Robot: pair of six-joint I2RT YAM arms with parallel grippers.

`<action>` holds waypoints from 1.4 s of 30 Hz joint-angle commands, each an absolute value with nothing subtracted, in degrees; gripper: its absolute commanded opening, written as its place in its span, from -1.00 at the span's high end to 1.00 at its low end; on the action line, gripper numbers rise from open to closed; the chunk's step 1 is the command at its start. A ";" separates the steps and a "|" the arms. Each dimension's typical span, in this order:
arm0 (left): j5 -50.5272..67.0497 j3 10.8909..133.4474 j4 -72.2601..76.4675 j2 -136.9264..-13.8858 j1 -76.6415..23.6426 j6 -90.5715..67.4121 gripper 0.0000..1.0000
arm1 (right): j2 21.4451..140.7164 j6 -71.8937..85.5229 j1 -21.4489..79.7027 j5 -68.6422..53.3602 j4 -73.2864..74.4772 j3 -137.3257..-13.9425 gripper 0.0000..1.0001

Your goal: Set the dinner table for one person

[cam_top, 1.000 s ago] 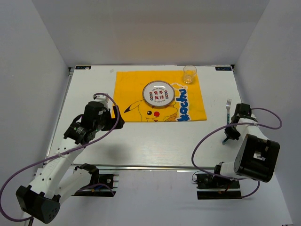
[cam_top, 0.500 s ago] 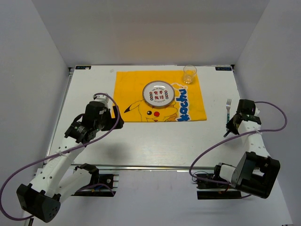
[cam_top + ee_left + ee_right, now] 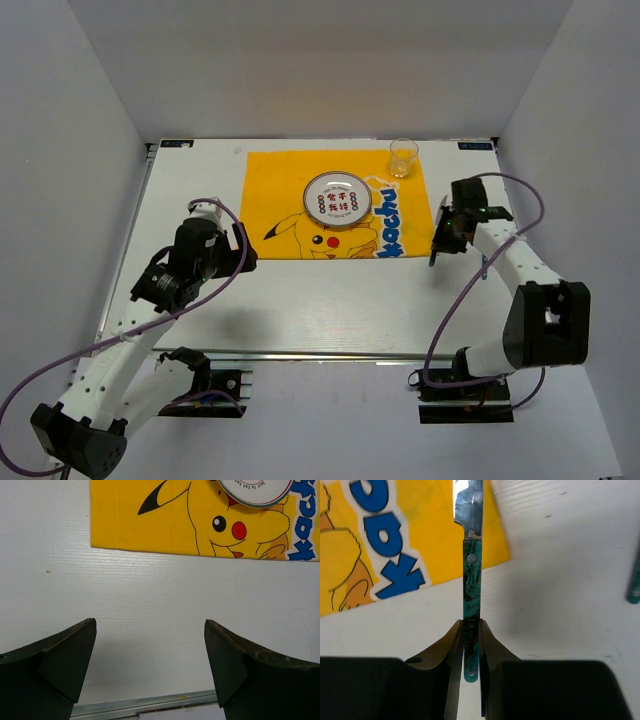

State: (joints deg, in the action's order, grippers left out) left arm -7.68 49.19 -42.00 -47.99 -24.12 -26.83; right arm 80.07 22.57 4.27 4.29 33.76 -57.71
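Observation:
The dinner table is a white top carrying a yellow Pikachu mat. On the mat sit a round printed plate and, at its far right corner, a clear cup. My right gripper is shut on the green handle of a knife, whose steel blade reaches over the mat's near right corner. From above, this gripper hovers just right of the mat. My left gripper is open and empty over bare table, and from above it sits beside the mat's near left corner.
Another utensil's green handle end lies on the table to the right of the knife; from above, my right forearm covers most of it. A metal rail edges the table's near side. White walls close in the workspace.
The right arm has swung left and away from me, from beside the fork to the mat's right edge, with the knife in its grip. The left arm has barely shifted.

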 commanded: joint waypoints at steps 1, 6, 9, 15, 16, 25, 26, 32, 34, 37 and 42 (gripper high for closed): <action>-9.14 49.83 -42.01 -46.85 -24.26 -27.25 -0.96 | 82.52 21.71 8.51 3.25 32.78 -60.55 1.00; -8.44 49.57 -41.48 -46.76 -23.20 -26.98 -0.96 | 87.80 23.02 12.74 6.24 31.91 -63.19 1.00; -8.26 49.48 -41.40 -46.58 -23.20 -26.89 -0.96 | 89.91 24.17 13.36 5.89 30.68 -64.24 1.00; -8.09 49.31 -41.22 -45.88 -23.20 -26.81 -0.96 | 97.28 23.64 14.06 6.32 30.76 -70.65 1.00; -8.00 49.22 -41.22 -45.97 -23.20 -26.72 -0.96 | 99.21 23.21 14.15 6.94 30.94 -72.40 1.00; -7.56 49.04 -40.78 -45.88 -23.20 -26.54 -0.96 | 108.45 21.36 13.89 8.00 30.15 -78.75 1.00; -7.47 49.04 -40.78 -45.79 -23.20 -26.54 -0.96 | 109.15 20.66 13.89 8.17 30.23 -79.53 1.00; -6.59 48.78 -40.25 -46.05 -23.20 -26.28 -0.96 | 111.09 18.90 13.89 8.35 29.10 -79.98 1.00; -6.24 48.69 -40.08 -46.14 -23.20 -26.10 -0.96 | 111.36 18.72 13.89 8.35 28.83 -80.24 1.00; -6.07 48.69 -40.17 -46.14 -23.20 -26.02 -0.96 | 112.67 18.02 13.71 8.18 28.83 -81.21 1.00; -6.24 48.69 -40.08 -46.14 -23.20 -26.02 -0.96 | 114.70 17.93 13.89 7.74 29.27 -82.09 1.00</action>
State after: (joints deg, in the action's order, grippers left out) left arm -6.83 49.17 -41.08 -46.70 -23.42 -26.55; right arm 113.69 18.96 13.78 7.51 29.85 -80.16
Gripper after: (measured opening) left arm 0.982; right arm 0.198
